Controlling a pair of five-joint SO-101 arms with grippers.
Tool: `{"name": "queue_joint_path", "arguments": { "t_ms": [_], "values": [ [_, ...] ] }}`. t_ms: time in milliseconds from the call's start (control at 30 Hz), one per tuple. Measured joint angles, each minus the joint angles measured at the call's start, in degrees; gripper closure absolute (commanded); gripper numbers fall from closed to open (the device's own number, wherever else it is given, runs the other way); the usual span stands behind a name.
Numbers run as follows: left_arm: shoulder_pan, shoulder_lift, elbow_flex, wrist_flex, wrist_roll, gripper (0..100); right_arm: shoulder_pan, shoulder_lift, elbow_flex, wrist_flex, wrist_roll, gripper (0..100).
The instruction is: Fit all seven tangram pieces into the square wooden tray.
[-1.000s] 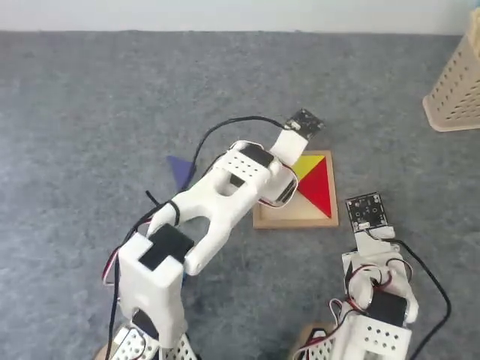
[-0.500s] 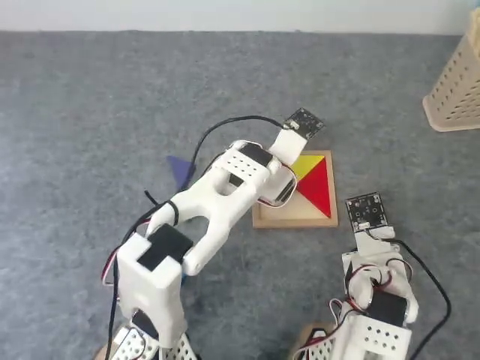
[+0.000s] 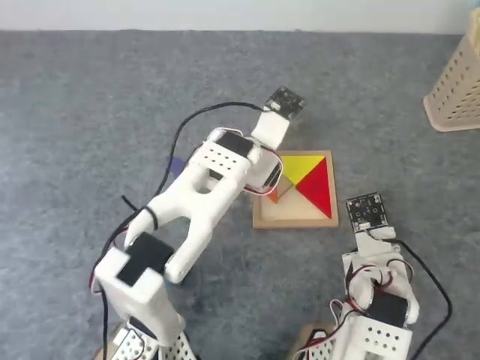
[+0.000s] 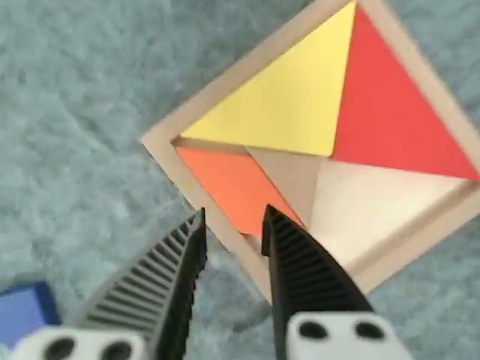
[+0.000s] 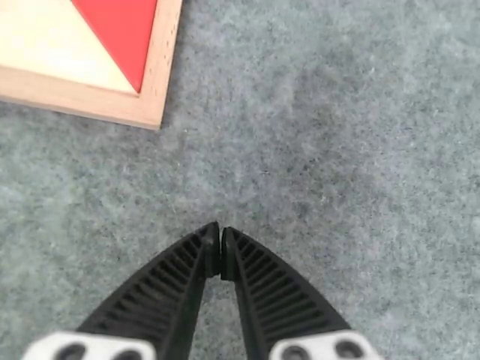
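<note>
Just below the spread left hand [image 4: 233,212], orange piece [image 4: 232,184] lying in wooden tray [image 4: 159,140]

Grey carpeted tabletop [image 3: 90,112], beige perforated basket [image 3: 457,82] at its far right corner, pale wall [image 3: 225,13] behind

High view overhead; both wrist views close, sharing tray [image 4: 159,139].
</note>
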Motion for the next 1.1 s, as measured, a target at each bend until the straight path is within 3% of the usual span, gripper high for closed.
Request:
{"name": "queue_joint_path", "arguments": {
  "t_ms": [500,800,1100],
  "values": [
    [-0.5,9.6,-3.8,-6.2,0.0,89,0.0,0.0,0.0,0.0,0.0,99.1],
    [-5.3,9.6,-10.2,0.5,0.1,89,0.0,0.0,0.0,0.0,0.0,99.1],
    [-12.8,-7.7,-6.2,11.3,-0.1,88,0.0,0.0,0.0,0.0,0.0,99.1]
  ]
}}
